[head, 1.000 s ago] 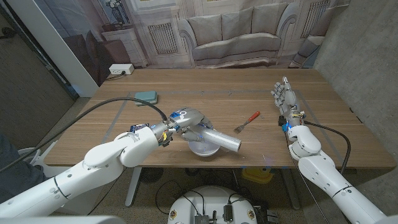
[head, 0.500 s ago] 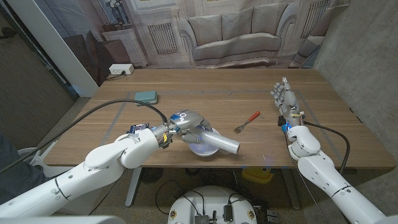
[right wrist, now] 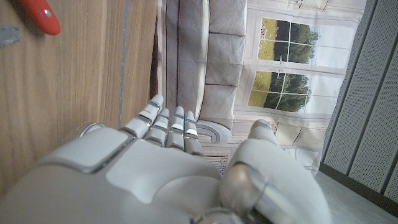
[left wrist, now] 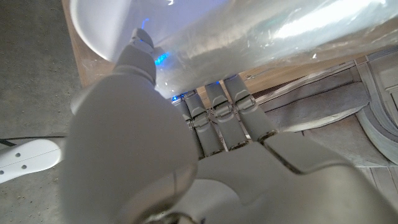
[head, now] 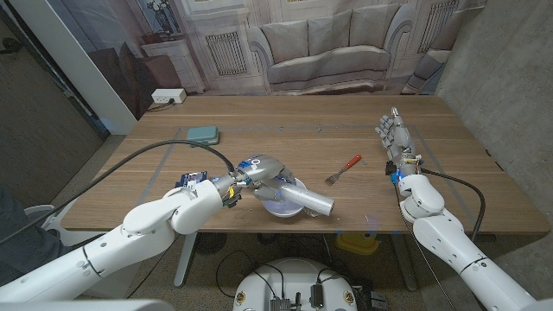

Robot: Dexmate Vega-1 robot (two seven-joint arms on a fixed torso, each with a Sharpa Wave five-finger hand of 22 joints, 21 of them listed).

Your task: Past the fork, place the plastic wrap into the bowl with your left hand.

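Left hand grasps plastic wrap roll, roll lying across white bowl, free end jutting past rim toward fork. Right hand empty, fingers apart, well apart at table edge. Risk: on release, long roll tips off rim or drags shallow bowl sideways.

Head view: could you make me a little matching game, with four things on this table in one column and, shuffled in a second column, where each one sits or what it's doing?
Things:
1. plastic wrap
2. fork
3. teal pad
4. right hand

Places or states:
A. by the table's right edge, holding nothing, fingers apart
B. on the far left part of the table
C. held by the left hand, lying across the white bowl
D. on the wood between the bowl and the right hand, red handle

Pairs: 1-C, 2-D, 3-B, 4-A
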